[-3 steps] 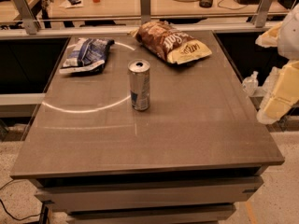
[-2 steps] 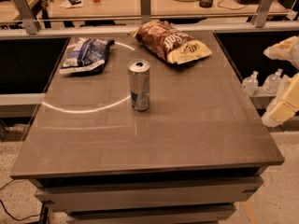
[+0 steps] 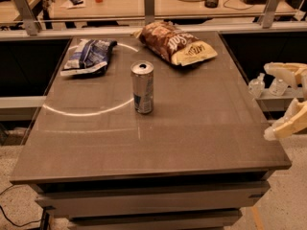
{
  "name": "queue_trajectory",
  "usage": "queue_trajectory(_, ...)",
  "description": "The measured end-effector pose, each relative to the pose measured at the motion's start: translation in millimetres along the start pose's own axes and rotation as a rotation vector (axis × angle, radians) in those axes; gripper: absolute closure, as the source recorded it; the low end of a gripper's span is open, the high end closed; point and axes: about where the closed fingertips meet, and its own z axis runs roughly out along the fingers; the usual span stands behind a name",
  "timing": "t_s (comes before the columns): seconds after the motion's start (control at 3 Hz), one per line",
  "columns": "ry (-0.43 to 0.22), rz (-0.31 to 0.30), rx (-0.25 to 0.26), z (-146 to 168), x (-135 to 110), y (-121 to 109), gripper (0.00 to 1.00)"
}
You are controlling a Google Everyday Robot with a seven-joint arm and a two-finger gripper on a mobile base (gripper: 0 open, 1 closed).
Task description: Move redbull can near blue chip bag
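the fingers [image 3: 289, 122] hang spread wide apart, holding nothing, just off the right edge of the desk [image 3: 192, 143]. well to their left and a little farther back, the redbull can [image 3: 143, 87] stands upright near mid-desk. beyond it, the blue chip bag [image 3: 88, 56] lies far left of the fingers, with a brown chip bag [image 3: 175, 43] nearer their side.
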Motion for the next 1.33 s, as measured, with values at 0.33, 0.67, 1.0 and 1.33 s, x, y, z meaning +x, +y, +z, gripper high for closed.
queue_trajectory(0.33,-0.269,-0.033,-0.058,3.5,-32.4,18.1,0.0)
queue_trajectory(0.67,-0.431,-0.004,-0.091,8.1,-49.5,32.3,0.0)
queue_trajectory(1.0,-0.423,0.06,-0.079,22.8,-55.4,37.8,0.0)
queue_trajectory(1.33,-0.423,0.06,-0.079,22.9,-55.5,37.8,0.0)
